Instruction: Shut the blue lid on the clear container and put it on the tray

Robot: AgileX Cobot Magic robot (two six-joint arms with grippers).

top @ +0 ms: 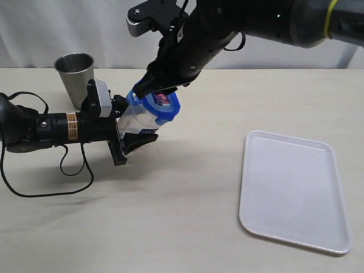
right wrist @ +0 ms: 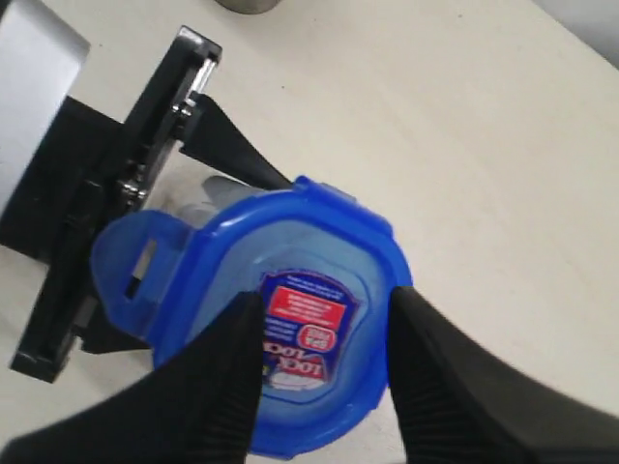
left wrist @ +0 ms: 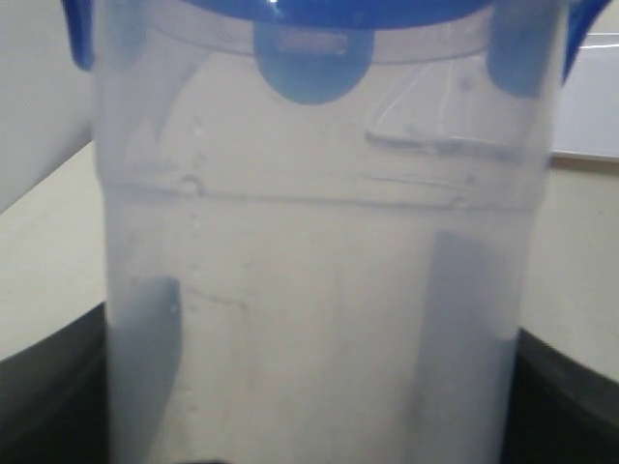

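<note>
Right wrist view: blue lid (right wrist: 290, 237) beneath right claw (right wrist: 324, 300) (parted).

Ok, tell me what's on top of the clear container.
The blue lid sits on the clear container, sticker outward. The open right fingers hide parts of its face and rim.

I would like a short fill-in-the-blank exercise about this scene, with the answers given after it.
The bright-blue plastic lid sits on the tall clear plastic container, which the ___ end effector holds.
In the exterior view, the large flat white plastic tray lies on the ___ side of the table.
The grey steel cup stands ___, not tipped over.
Missing words: left; right; upright.
</note>
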